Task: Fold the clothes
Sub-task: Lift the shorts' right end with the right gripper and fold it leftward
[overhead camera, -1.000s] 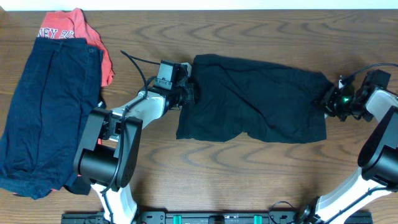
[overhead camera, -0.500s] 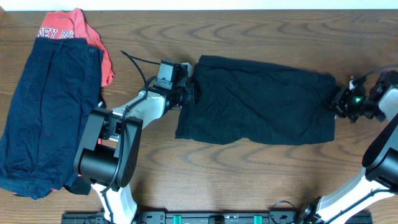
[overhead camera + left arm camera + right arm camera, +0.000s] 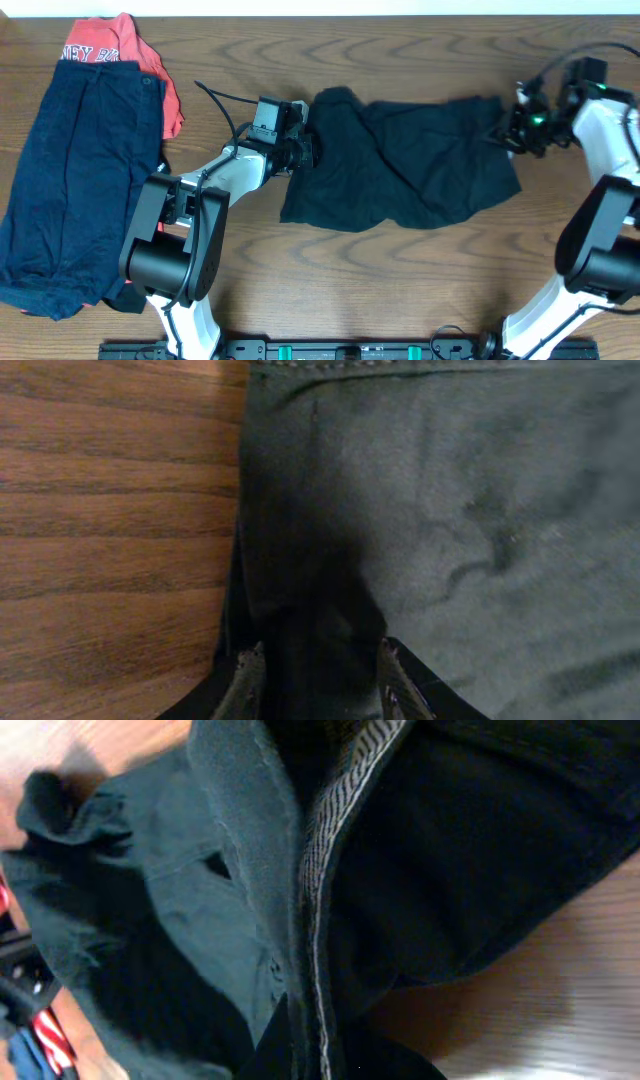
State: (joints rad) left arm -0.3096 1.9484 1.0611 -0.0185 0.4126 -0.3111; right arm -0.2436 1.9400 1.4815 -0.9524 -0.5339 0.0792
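Brown wood-grain tabletop [image 3: 400, 290] carries one black garment [image 3: 400, 170], spread between two robot arms with its long axis running left to right. At its left short edge the left gripper [image 3: 306, 150] is clamped on the cloth. The left wrist view shows a dark fold running down between two black fingertips [image 3: 247, 678], pinched low against the wood. At the opposite end the right gripper [image 3: 512, 128] holds the upper right corner, where the fabric is bunched and drawn in toward the middle. The right wrist view shows a striped inner seam gathered into its jaws; the grip looks closed, though the fingers are mostly buried in cloth. The garment lies inward from both grippers: to the right of the left one, to the left of the right one. The right arm is nearer the rumpled end, so carrying that end across along the long axis would likely fall to it, with the left end as anchor. Well apart, at the far left, lie one navy garment [image 3: 80, 170] and one red shirt [image 3: 150, 70] partly under it.
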